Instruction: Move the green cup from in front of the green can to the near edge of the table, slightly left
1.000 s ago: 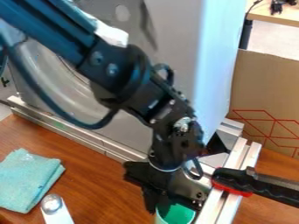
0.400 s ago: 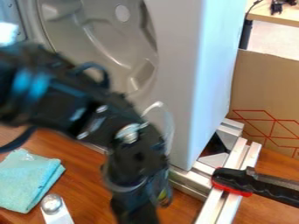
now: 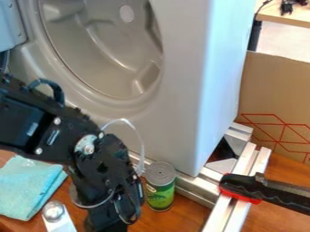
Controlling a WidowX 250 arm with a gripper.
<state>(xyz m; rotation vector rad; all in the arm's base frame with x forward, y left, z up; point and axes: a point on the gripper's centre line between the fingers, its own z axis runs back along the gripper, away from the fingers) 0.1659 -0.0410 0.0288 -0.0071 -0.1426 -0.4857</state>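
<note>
Green can [image 3: 160, 188] upright beside gripper [image 3: 108, 222]; 1 cloth [image 3: 27, 188].

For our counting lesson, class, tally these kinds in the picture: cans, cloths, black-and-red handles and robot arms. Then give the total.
Can: 1
Cloth: 1
Black-and-red handle: 1
Robot arm: 1
Total: 4

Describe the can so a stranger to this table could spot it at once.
Find the big grey housing with the round hollow, then drop to the metal rail along its foot. The can stands upright on the wooden table in front of that rail, close beside the black arm. Its green label and grey top set it apart from the flat teal cloth.
</note>
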